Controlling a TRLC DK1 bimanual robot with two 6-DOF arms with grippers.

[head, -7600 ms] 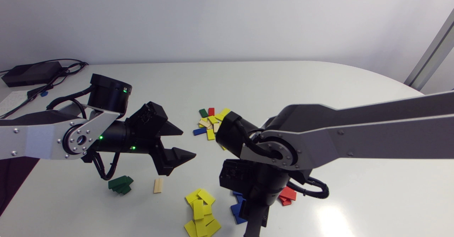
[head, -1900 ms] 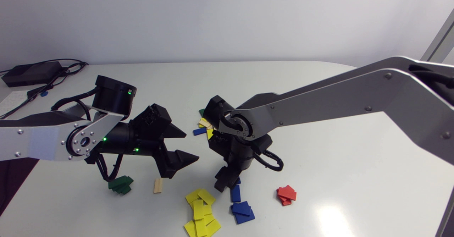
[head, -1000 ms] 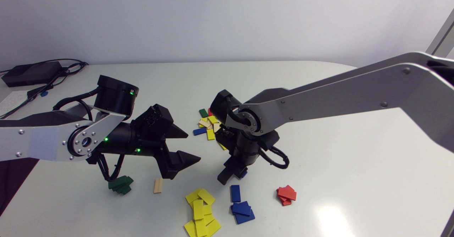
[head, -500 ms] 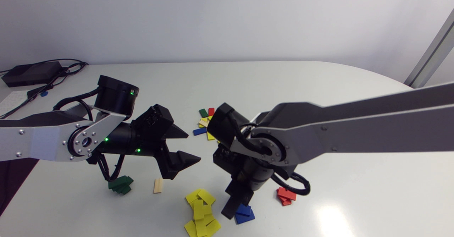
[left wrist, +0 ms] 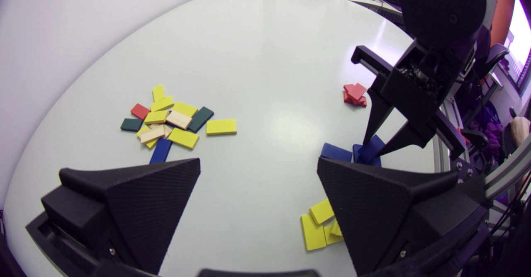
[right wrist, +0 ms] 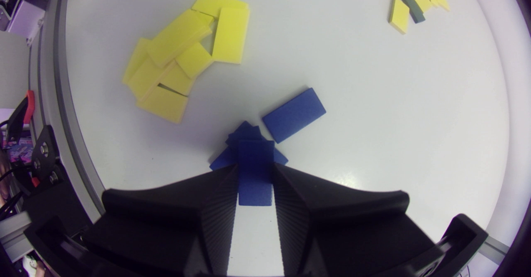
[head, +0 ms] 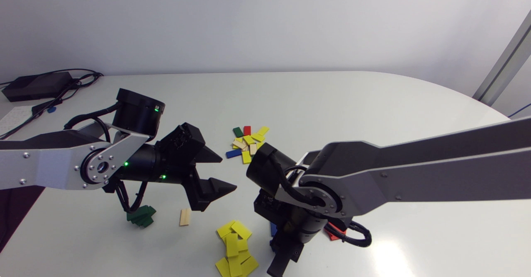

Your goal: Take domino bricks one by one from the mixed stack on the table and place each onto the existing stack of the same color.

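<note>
The right gripper [right wrist: 254, 167] is closed on a blue brick [right wrist: 255, 177], one finger on each long side, and holds it flat right over the blue stack [right wrist: 244, 129] near the front edge of the table [head: 332, 103]. I cannot tell whether the brick touches the stack. A loose brick [right wrist: 293, 114], also blue, lies flat just beside that stack. The yellow stack [right wrist: 182, 57], a sprawl of overlapping bricks, sits near the blue one on the left arm's side. The red stack [left wrist: 354, 94] lies on the other side and is mostly hidden by the right arm from the head camera. The left gripper [left wrist: 259, 165] hangs above the table with its jaws wide apart and nothing between them. The mixed stack [head: 247, 142] lies ahead of it, toward the middle of the table. The green stack [head: 141, 216] sits under the left arm, with a single beige brick [head: 185, 217] near it
</note>
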